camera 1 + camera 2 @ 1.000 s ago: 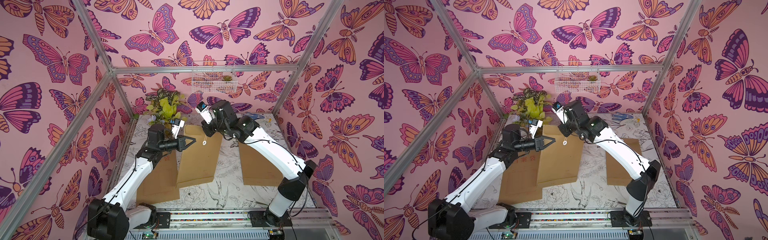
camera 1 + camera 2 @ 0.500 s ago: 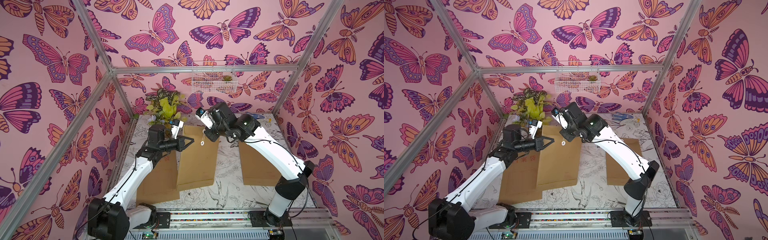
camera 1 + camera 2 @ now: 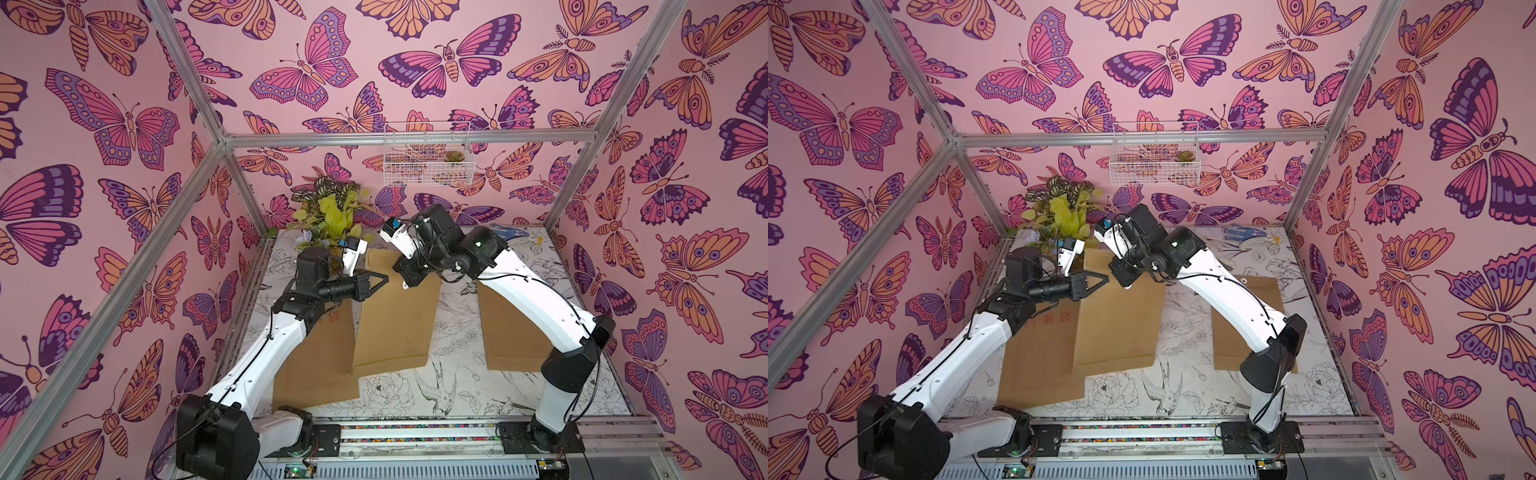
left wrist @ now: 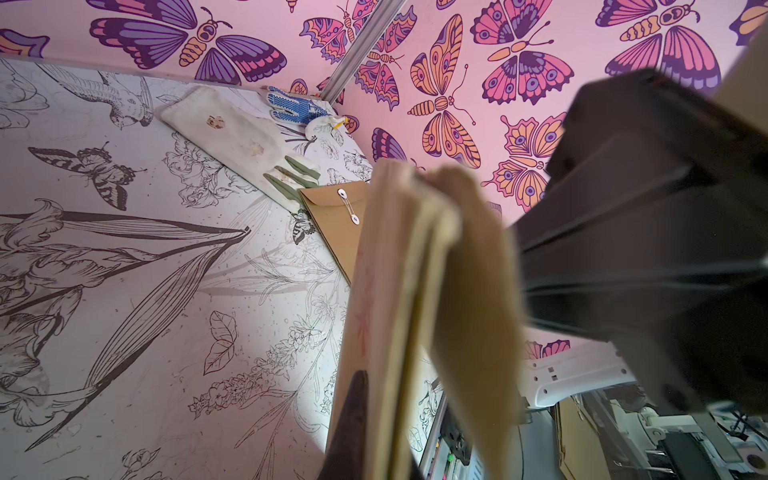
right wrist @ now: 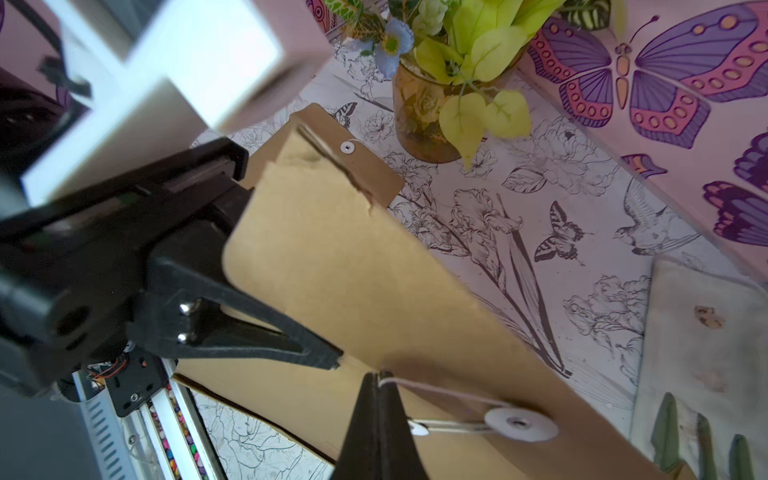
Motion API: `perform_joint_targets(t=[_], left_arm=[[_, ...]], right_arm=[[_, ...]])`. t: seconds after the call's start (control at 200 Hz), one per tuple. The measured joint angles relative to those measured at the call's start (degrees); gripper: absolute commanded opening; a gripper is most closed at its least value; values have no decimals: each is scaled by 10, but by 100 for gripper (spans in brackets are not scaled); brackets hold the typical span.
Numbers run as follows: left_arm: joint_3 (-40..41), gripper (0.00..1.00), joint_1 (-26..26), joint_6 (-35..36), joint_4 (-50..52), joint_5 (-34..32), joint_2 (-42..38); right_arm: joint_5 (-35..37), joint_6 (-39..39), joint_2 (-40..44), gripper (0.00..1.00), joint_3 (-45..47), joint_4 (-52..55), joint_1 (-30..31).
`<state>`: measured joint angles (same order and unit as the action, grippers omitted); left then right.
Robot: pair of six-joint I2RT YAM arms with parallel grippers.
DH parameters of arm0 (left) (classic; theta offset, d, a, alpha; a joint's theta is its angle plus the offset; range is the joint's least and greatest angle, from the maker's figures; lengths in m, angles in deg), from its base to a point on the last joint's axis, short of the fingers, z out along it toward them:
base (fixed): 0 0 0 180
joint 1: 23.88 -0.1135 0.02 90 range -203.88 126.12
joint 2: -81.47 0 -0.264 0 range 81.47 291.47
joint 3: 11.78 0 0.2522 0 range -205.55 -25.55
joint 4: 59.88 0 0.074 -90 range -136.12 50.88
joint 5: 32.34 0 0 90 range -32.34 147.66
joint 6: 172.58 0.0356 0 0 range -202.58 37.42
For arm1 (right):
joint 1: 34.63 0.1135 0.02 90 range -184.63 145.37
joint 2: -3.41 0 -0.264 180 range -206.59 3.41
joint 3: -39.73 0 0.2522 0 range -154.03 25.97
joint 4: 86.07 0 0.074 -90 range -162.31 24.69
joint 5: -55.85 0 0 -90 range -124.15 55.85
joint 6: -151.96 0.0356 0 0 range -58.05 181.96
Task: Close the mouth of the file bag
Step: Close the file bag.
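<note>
- left hand (image 5: pixel 332 358) clamped on the side edge of the file bag (image 3: pixel 395 324)
- bag sits mid-bench (image 3: pixel 457 324), lower end lapping over another envelope (image 3: pixel 316 361), top end held up between the two hands
- right hand (image 5: pixel 380 376) pinched shut on the string (image 5: pixel 440 392), just beside the white button (image 5: pixel 521 424)
- risk: string is thin and held at the very tips, so winding tension could pull it free
- risk: pull too hard and the bag pivots or slides out of the left hand, which only has an edge
- can't tell if the mouth is folded flat; winding over it lifted would leave a gap
- hands sit close together, so a wide loop round the button may clip the left one
</note>
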<state>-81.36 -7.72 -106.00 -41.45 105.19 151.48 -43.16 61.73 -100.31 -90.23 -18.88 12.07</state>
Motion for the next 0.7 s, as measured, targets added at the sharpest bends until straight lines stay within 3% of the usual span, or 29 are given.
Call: perform_joint_targets(t=[0.335, 0.701], left_arm=[[0, 0, 0, -27, -23, 0, 0], [0, 0, 0, -39, -45, -7, -13]], right_arm=[[-67, 85, 103, 0, 231, -166, -39], [-103, 157, 170, 0, 361, -321, -79]])
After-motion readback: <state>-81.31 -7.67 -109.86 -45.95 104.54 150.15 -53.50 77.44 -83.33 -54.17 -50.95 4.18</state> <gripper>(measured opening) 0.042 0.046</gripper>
